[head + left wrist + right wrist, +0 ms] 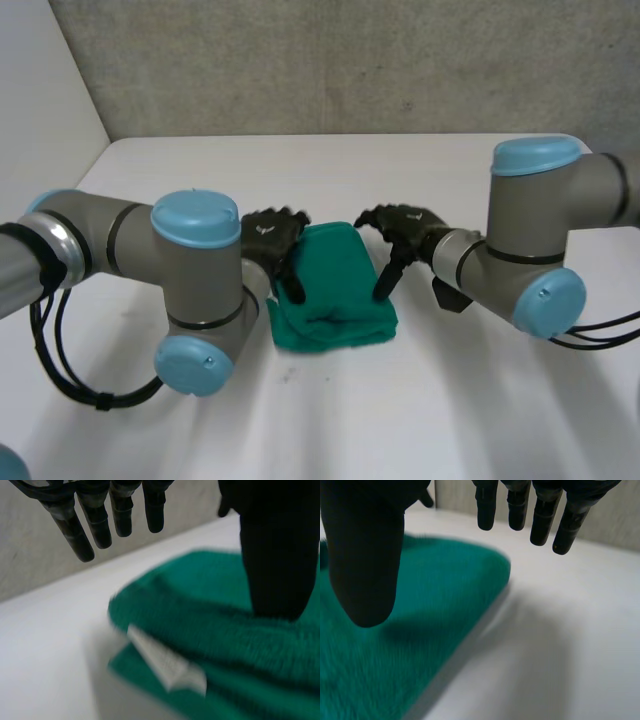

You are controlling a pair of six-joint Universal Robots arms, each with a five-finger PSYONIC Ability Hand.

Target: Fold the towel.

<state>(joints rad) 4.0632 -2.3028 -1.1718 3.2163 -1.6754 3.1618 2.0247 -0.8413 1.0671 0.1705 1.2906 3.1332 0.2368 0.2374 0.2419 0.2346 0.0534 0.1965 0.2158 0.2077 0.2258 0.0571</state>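
Note:
A green towel (335, 290) lies folded into a thick small bundle on the white table (330, 410), between my two hands. My left hand (272, 236) is at its left edge, fingers straight and apart, thumb over the cloth. In the left wrist view the thumb (277, 555) hovers at the towel (215, 615) and the fingers (100, 520) hang free above the table; a white label (167, 665) sticks out of the fold. My right hand (402, 232) stands at the towel's right edge, open, its thumb (365, 565) above the towel (395, 645), fingers (545, 515) clear of it.
The table's left edge (60, 190) meets a white wall, and a grey wall (350, 60) stands behind its far edge. Both grey arms reach in from the sides, elbows (195, 300) (535, 230) low over the table's front half.

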